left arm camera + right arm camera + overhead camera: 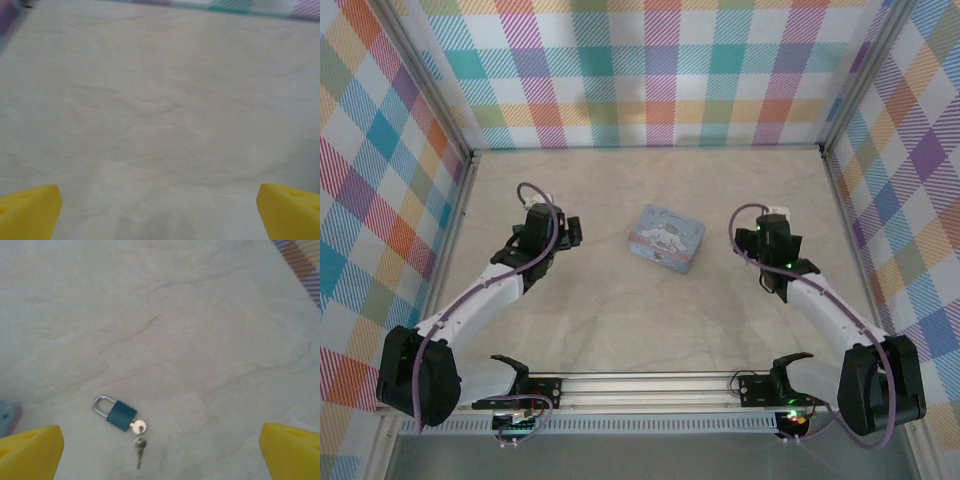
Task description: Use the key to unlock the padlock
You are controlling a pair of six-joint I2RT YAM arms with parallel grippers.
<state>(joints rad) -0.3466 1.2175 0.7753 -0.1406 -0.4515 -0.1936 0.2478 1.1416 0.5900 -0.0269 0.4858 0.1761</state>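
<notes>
The padlock (pixel 116 412), a small dark teal body with a silver shackle, lies flat on the pale table. A silver key (pixel 137 427) sits in its bottom end, and a second key (pixel 139 450) trails from the same ring. My right gripper (pixel 160 447) hovers above the table with its yellow fingers (pixel 32 450) wide apart; it is open with nothing between them. The padlock lies ahead of it, toward the left finger. In the top view the right gripper (pixel 772 232) stands right of the tin. My left gripper (pixel 160 207) is open over bare table, left of the tin (pixel 556 232).
A pale-blue rectangular tin (pixel 666 238) with a white cartoon figure lies mid-table between the arms; its corner (pixel 7 416) shows at the left edge of the right wrist view. Checked walls enclose the table on three sides.
</notes>
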